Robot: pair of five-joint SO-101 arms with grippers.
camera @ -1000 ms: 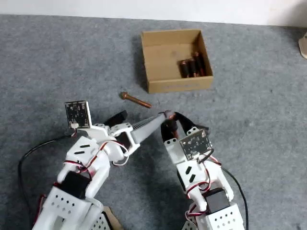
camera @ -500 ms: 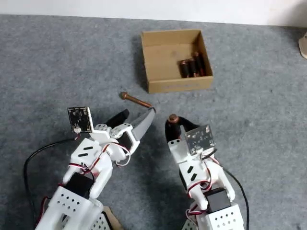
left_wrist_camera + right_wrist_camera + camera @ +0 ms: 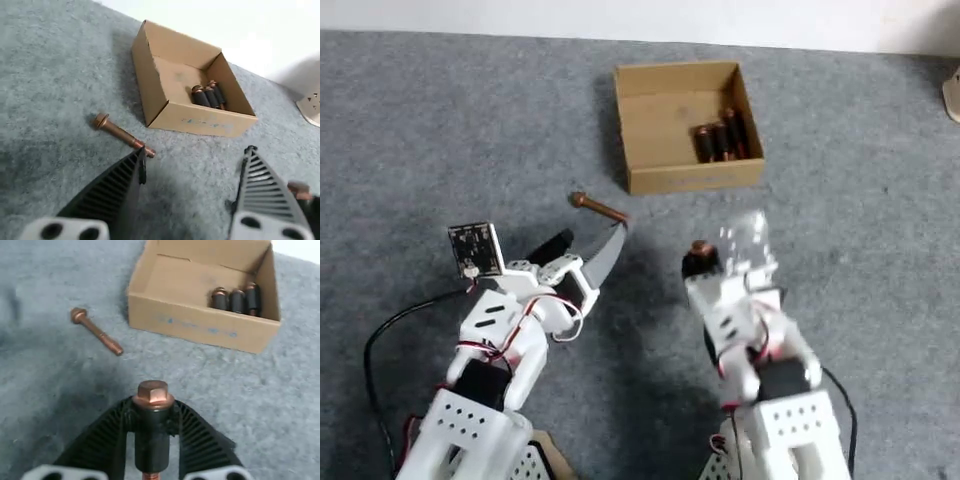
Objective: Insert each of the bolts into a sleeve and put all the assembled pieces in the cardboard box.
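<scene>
A black sleeve with a copper bolt in it [image 3: 152, 412] stands upright between the fingers of my right gripper [image 3: 151, 427], which is shut on it; in the high view that piece [image 3: 701, 256] is below the box. The cardboard box [image 3: 690, 178] holds three assembled pieces [image 3: 721, 139] against its right wall. A loose copper bolt [image 3: 600, 209] lies on the grey carpet left of the box. My left gripper [image 3: 592, 236] is open just below that bolt, one fingertip [image 3: 141, 156] close to the threaded end of the bolt [image 3: 121, 135].
Grey carpet covers the table, with a white strip along the far edge. A beige object [image 3: 952, 95] sits at the right edge. A black cable [image 3: 380, 340] loops beside the left arm's base.
My left gripper drew back from the right gripper's piece and swung left toward the loose bolt. The right arm shifted to the right, still holding the sleeved bolt.
</scene>
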